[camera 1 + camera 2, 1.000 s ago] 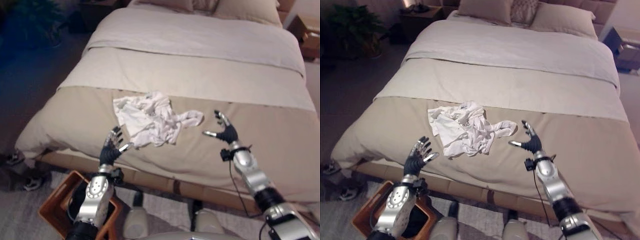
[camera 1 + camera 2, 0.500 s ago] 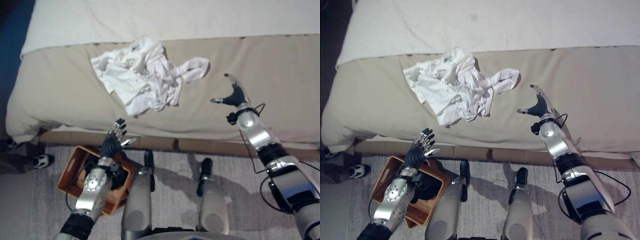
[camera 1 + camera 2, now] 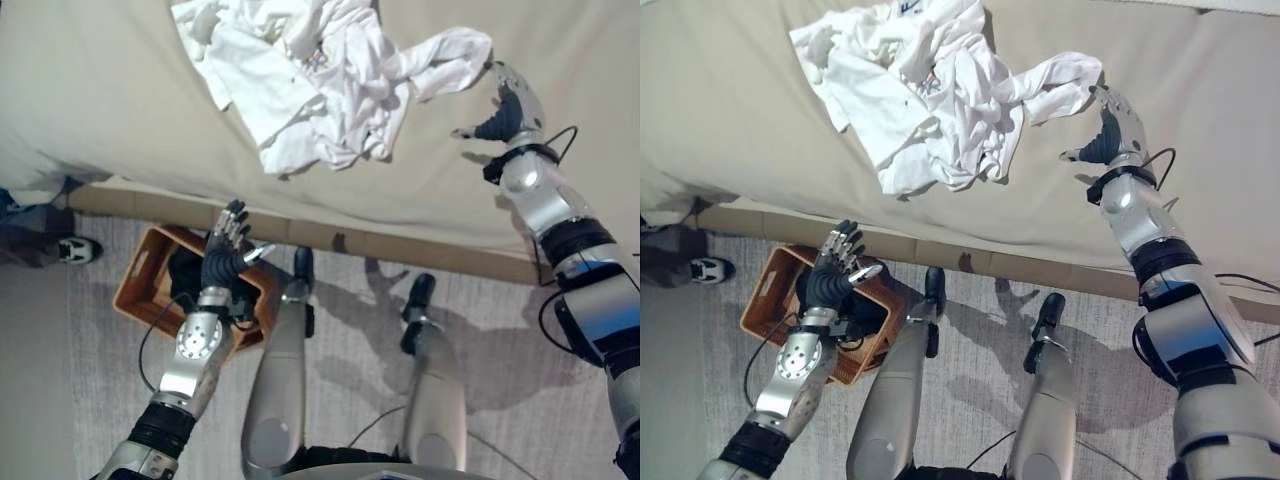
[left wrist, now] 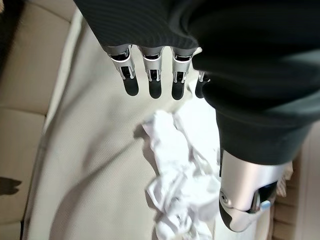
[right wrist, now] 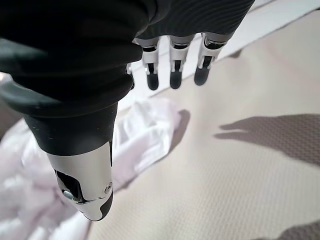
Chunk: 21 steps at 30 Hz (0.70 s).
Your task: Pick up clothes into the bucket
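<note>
The biggest thing in front of me is the bed (image 3: pixel 120 90), with a tan cover pulled over it. Its low edge runs across both of my eye views, and a grey rug (image 3: pixel 970 400) lies on the floor below it.

On the bed is a pile of white clothes (image 3: pixel 930 90), all crumpled up. One long bit of cloth sticks out toward my right side. No clothes are in my hands.

Down on the rug, close to the foot of the bed, is an orange-brown crate (image 3: pixel 140 285). This is the bucket for the clothes. Something dark sits inside it, but I cannot tell what it is. A shoe (image 3: pixel 72 248) lies on the floor past the crate, by the bed's corner.

My right hand (image 3: pixel 505 105) is up over the bed, just beside the end of that long bit of cloth. Its fingers are straight and spread wide, and it holds nothing.

My left hand (image 3: pixel 225 262) is about as high, in front of the crate. Its fingers (image 4: pixel 152 75) are straight and spread too, and it is empty.
</note>
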Motion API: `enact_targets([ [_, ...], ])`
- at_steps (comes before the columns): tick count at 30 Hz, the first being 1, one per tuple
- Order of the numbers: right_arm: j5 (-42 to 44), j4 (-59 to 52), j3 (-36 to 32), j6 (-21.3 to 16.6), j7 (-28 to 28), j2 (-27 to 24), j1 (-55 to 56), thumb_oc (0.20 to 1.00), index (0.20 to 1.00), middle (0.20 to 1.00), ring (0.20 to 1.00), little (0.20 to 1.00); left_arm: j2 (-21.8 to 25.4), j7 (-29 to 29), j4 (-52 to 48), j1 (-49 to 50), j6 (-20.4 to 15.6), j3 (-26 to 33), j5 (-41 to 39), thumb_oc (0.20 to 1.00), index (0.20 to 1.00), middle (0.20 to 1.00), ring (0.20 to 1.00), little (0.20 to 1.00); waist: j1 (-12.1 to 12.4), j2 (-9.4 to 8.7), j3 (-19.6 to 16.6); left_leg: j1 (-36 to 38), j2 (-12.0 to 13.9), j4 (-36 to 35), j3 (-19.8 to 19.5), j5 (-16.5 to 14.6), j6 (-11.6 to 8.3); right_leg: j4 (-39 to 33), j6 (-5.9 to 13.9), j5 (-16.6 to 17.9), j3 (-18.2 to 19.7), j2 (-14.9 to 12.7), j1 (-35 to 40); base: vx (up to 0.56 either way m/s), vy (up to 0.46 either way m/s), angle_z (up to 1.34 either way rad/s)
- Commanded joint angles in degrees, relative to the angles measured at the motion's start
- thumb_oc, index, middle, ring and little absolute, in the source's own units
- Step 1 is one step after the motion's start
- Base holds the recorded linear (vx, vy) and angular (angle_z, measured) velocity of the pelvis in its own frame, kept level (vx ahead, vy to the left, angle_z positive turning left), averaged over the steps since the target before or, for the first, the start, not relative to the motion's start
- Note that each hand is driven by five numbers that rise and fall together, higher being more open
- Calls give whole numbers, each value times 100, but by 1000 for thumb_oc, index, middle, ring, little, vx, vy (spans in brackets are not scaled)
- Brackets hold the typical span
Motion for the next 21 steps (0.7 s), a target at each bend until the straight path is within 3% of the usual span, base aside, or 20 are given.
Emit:
enact_targets([
  [1, -645, -246, 368, 73, -447, -500, -393, 1000, 1000, 1000, 1000, 1000, 121, 221, -560, 161, -367, 143, 508, 1000, 1000, 1000, 1000, 1000, 77, -6, -103, -427, -39, 181, -96, -29, -75, 386, 246, -78, -98, -286, 5, 18, -22, 10],
  [7, -1185, -547, 742, 175, -482, -597, -602, 1000, 1000, 1000, 1000, 1000, 152, 362, -557, 86, -396, 120, 618, 1000, 1000, 1000, 1000, 1000, 143, -12, -103, -669, -120, 319, -227, -76, -61, 572, 224, -192, -125, -299, -177, 25, -35, 11],
  [17, -1264, -265, 964, 248, -521, -460, -898, 1000, 1000, 1000, 1000, 1000, 217, 497, -660, 0, -420, 162, 641, 1000, 1000, 1000, 1000, 1000, 302, 15, -103, -1208, -322, 611, -442, -139, -67, 955, 170, -401, -215, -387, -548, 28, -33, 18],
  [18, -1261, -200, 1015, 257, -520, -419, -917, 1000, 1000, 1000, 1000, 1000, 204, 513, -656, 35, -419, 153, 626, 1000, 1000, 1000, 1000, 1000, 327, 16, -103, -1155, -343, 703, -483, -335, -97, 1068, 214, -586, -179, -399, -492, 112, -65, 15],
  [21, -1234, -204, 1014, 261, -570, -356, -963, 1000, 1000, 1000, 1000, 1000, 192, 547, -673, 35, -413, 133, 607, 1000, 1000, 1000, 1000, 1000, 402, 37, -103, -1327, -428, 868, -558, -390, -94, 1247, 189, -708, -229, -447, -582, 65, -36, 16],
])
